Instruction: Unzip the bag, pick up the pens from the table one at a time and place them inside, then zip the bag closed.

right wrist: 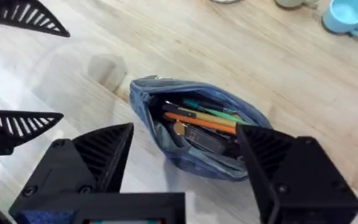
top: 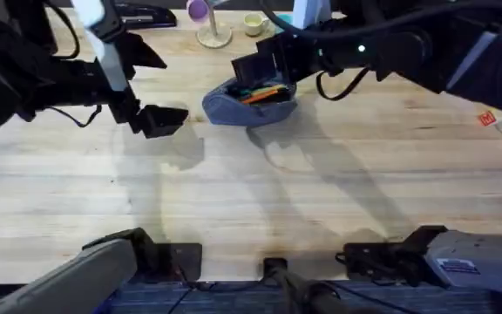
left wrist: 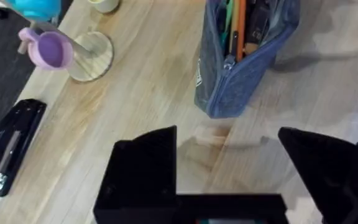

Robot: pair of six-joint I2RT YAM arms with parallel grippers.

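The right gripper point(right wrist: 182, 168) hovers wide open over the unzipped bag point(top: 249, 100) holding pens point(right wrist: 204, 118), apparently touching nothing, while the left gripper point(left wrist: 229, 168) waits open beside it.

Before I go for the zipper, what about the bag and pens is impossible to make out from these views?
- Zipper pull: too small to find on the bag in the right wrist view.
- Pen count: the pens overlap inside the bag, with dark items among them.
- Bag's near end, right wrist view: covered by the right pincer.
- Bag's far end, left wrist view: cut off by the frame edge.
- Overhead: the right arm overlaps the bag's far edge.
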